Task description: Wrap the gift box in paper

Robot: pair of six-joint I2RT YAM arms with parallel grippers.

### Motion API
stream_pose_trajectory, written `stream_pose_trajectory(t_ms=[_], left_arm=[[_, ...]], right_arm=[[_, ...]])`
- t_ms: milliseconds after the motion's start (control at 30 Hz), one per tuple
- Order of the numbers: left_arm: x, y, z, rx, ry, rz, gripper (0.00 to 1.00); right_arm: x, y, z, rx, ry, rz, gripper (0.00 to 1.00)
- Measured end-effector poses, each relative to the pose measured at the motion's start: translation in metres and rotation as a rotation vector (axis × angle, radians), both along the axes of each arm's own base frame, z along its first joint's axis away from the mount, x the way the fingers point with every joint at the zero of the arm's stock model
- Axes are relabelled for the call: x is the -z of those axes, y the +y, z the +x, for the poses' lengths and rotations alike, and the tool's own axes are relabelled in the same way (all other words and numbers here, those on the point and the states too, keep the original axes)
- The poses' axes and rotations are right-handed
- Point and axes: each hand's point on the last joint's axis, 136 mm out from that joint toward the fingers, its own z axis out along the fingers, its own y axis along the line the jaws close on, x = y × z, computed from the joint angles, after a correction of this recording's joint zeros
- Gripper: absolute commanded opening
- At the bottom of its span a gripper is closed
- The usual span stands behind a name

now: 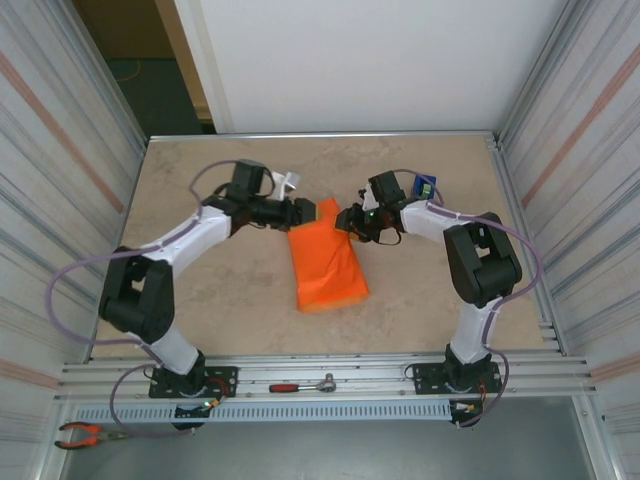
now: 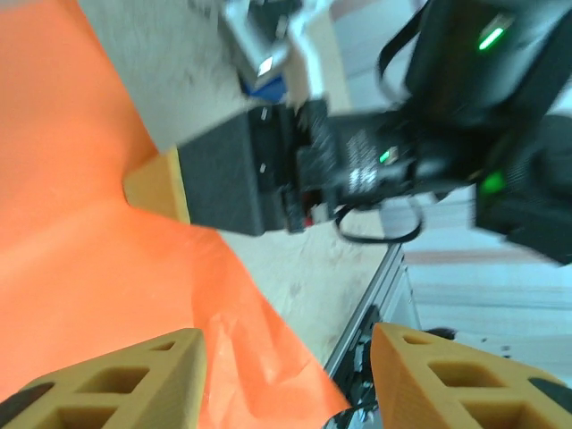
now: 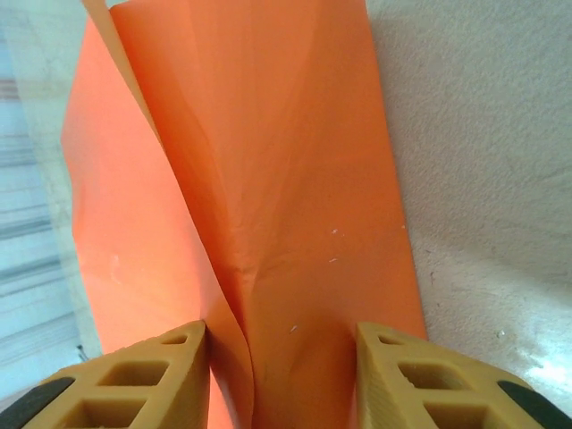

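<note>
The orange paper (image 1: 325, 262) lies mid-table, draped over the gift box (image 1: 332, 285), which reads as a blocky shape under its near part. The paper narrows to a raised flap at the far end. My left gripper (image 1: 312, 212) is at that far end, open, with nothing between its tan fingers (image 2: 134, 375). My right gripper (image 1: 347, 220) faces it from the right, open, its fingers (image 3: 420, 384) straddling a creased fold of paper (image 3: 268, 232).
A blue tape dispenser (image 1: 425, 187) sits behind the right wrist. A white camera mount sits on the left wrist. A red-handled ratchet (image 1: 300, 386) and pliers (image 1: 85, 433) rest on the near rail. Corrugated metal walls close both sides.
</note>
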Motion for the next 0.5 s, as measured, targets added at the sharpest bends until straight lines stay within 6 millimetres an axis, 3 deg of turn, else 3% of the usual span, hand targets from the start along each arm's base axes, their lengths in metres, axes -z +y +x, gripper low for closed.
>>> stream_pose_trajectory(t_ms=[67,133,400,500], left_arm=[[-0.013,0.015,0.008,-0.043,-0.039,-0.018,0.54],[-0.011,0.027,0.010,-0.075,-0.049,-0.021,0.55],[0.087,0.051,-0.024,-0.134,0.125,0.104,0.61],[0.092,0.052,-0.025,-0.135,0.103,0.100,0.63]], right_arm=[[0.000,0.000,-0.001,0.026,-0.003,0.023,0.34],[0.000,0.000,-0.002,0.048,-0.005,0.043,0.33],[-0.001,0.009,-0.007,0.131,-0.021,0.064,0.34],[-0.001,0.010,-0.007,0.143,-0.027,0.067,0.34]])
